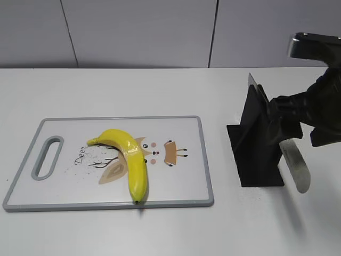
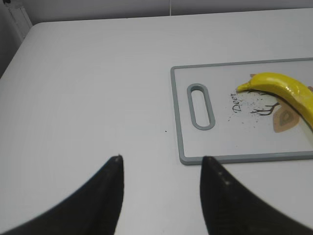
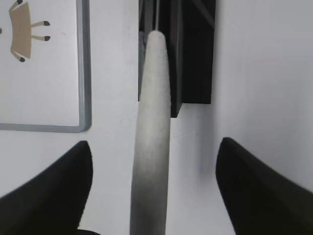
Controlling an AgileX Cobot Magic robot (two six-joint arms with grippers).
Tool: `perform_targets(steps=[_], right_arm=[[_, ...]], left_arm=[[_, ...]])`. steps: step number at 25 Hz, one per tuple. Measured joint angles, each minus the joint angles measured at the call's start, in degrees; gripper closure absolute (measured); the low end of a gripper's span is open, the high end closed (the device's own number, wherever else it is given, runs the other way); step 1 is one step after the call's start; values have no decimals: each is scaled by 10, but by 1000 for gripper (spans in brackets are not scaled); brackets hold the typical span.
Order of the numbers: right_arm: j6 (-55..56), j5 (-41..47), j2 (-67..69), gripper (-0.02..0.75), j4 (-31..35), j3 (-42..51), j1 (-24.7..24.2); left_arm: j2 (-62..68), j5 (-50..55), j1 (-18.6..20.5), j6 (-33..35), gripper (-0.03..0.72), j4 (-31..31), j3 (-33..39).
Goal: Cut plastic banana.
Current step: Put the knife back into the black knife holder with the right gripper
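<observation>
White table (image 1: 106,90) carries everything. Cutting board (image 1: 181,189), gray rim w/ deer print, lies flat on it, handle slot at its left end. Black knife stand (image 1: 256,144) sits upright on table right of the board, apart from it. Right gripper (image 1: 290,120) is just right of the stand, open around a knife's handle; wrist view shows handle running between its dark fingers (image 3: 49,191). Banana (image 1: 130,160), yellow & curved, lies on the board near its middle, dark tip at front rim. Left gripper (image 2: 161,169) hovers over bare table left of the board, jaws spread, holding nothing
</observation>
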Motion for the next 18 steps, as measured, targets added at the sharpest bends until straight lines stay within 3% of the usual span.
perform_targets(steps=[8,18], right_arm=[[-132,88,-135,118,6,7,0],[-228,107,-435,148,5,169,0]], left_arm=[[0,0,0,0,198,0,0],[0,0,0,0,188,-1,0]])
